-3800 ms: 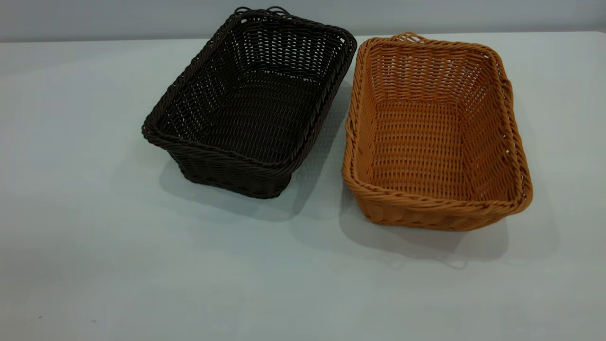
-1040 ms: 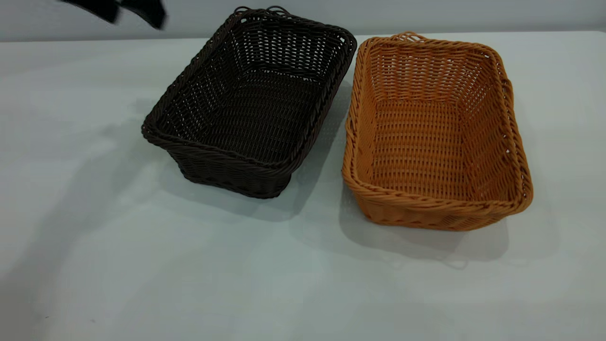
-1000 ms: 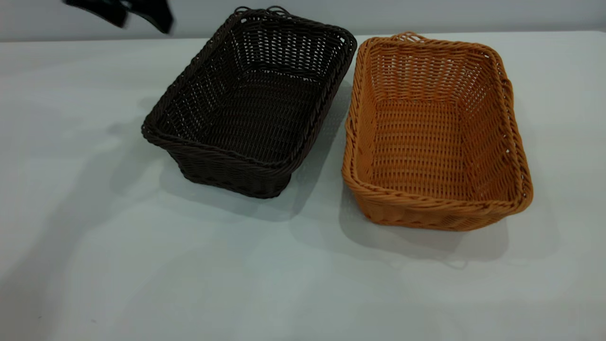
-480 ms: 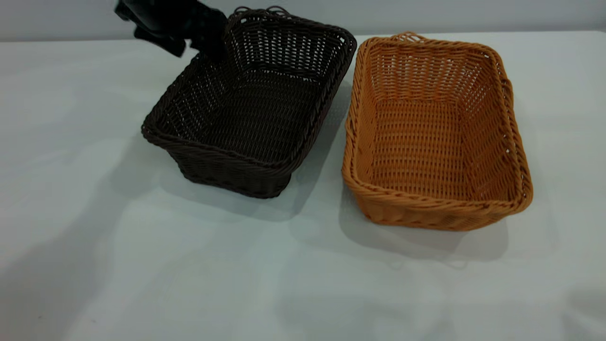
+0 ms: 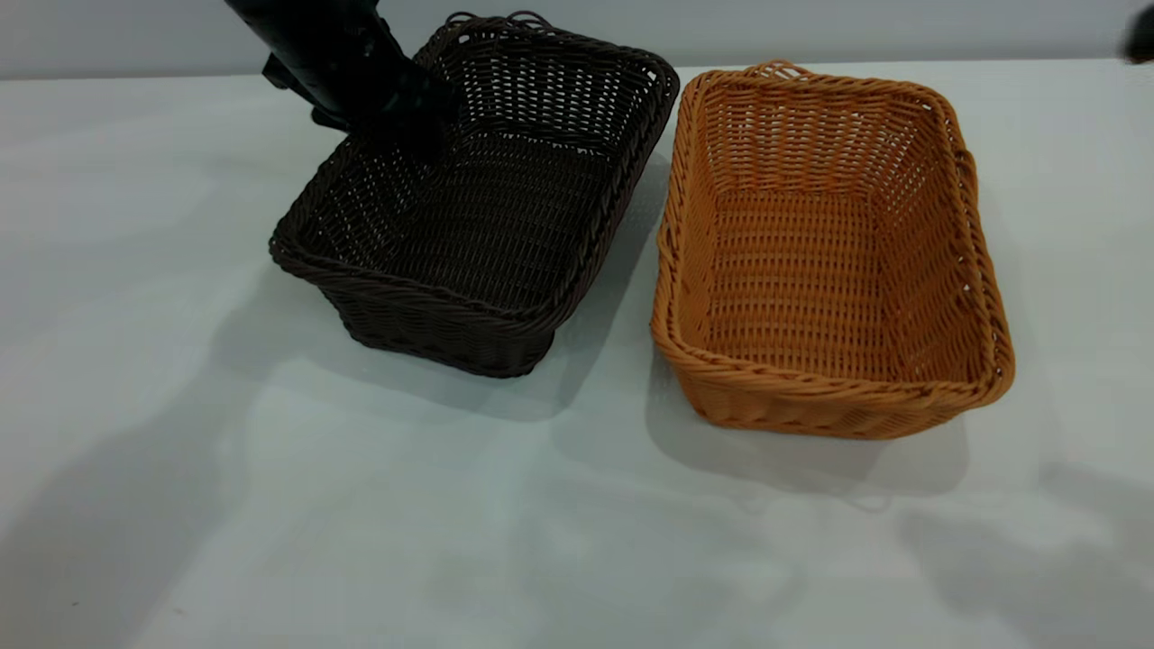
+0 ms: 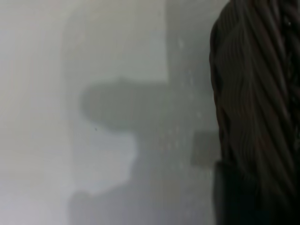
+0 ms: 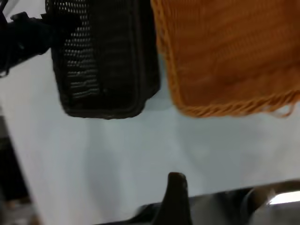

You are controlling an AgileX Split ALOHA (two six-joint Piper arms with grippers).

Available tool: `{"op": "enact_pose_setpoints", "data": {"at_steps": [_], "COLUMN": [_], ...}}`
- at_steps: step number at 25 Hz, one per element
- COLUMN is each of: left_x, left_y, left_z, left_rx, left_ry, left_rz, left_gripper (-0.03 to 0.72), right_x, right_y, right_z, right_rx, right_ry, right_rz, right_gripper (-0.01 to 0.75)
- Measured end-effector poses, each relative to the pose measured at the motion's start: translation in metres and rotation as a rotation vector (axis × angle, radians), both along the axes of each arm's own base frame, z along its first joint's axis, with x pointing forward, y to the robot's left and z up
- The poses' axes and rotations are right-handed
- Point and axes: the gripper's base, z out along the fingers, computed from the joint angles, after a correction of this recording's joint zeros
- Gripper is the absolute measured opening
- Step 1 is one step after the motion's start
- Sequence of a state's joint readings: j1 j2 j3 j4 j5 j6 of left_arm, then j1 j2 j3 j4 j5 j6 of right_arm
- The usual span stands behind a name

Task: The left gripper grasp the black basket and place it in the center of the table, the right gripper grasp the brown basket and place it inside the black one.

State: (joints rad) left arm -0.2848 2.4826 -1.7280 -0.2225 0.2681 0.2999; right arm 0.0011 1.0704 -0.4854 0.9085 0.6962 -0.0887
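The black basket (image 5: 478,198) stands on the table (image 5: 180,406) at the back, left of middle. The brown basket (image 5: 829,252) stands close beside it on the right, rims nearly touching. My left gripper (image 5: 388,117) comes down from the upper left and is at the black basket's far-left rim, half closed, one finger inside the wall and one outside. The left wrist view shows that braided rim (image 6: 253,93) close up. My right gripper (image 5: 1140,36) only just shows at the exterior view's upper right corner, far from the brown basket. Its wrist view shows both baskets (image 7: 103,61) (image 7: 225,51) from above.
The pale table (image 7: 140,150) stretches bare in front of both baskets. A grey wall (image 5: 811,27) runs behind the table's back edge. Shadows of the arms lie on the tabletop at the front left and front right.
My left gripper has come in from the upper left and dropped onto the black basket's far-left rim. My right gripper has just appeared at the upper right corner. The baskets have not moved.
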Motion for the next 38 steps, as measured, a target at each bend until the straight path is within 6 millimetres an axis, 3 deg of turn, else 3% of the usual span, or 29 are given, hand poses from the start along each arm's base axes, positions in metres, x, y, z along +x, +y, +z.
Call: {"op": "enact_pose_setpoints", "data": {"at_steps": [2, 3, 6, 12, 15, 21, 27, 31, 38], "left_x": [0.001, 0.001, 0.001, 0.010, 0.012, 0.010, 0.010, 0.011, 0.014], "left_y": [0.000, 0.000, 0.001, 0.023, 0.030, 0.029, 0.029, 0.029, 0.030], "left_z": [0.000, 0.001, 0.013, 0.081, 0.102, 0.098, 0.096, 0.097, 0.099], "left_rx": [-0.007, -0.008, 0.002, 0.009, 0.002, 0.018, 0.035, 0.046, 0.103], "left_ry": [-0.005, -0.010, -0.013, -0.139, -0.189, -0.171, -0.177, -0.190, -0.257], "left_rz": [0.007, 0.004, -0.026, -0.026, -0.012, -0.037, -0.062, -0.078, -0.148], "left_gripper": [0.094, 0.081, 0.079, 0.078, 0.078, 0.078, 0.078, 0.078, 0.078], "right_x": [0.011, 0.016, 0.028, 0.043, 0.049, 0.064, 0.090, 0.100, 0.114], "right_y": [0.003, 0.004, 0.012, 0.036, 0.043, 0.046, 0.052, 0.053, 0.050], "right_z": [-0.012, -0.020, -0.046, -0.105, -0.136, -0.178, -0.196, -0.204, -0.211], "right_rx": [0.067, 0.097, 0.143, 0.270, 0.325, 0.399, 0.432, 0.429, 0.371], "right_ry": [0.086, 0.138, 0.283, 0.580, 0.677, 0.700, 0.681, 0.677, 0.616], "right_rz": [-0.038, -0.051, -0.059, -0.166, -0.251, -0.316, -0.297, -0.296, -0.286], "right_gripper": [0.582, 0.582, 0.582, 0.582, 0.582, 0.582, 0.576, 0.506, 0.217]}}
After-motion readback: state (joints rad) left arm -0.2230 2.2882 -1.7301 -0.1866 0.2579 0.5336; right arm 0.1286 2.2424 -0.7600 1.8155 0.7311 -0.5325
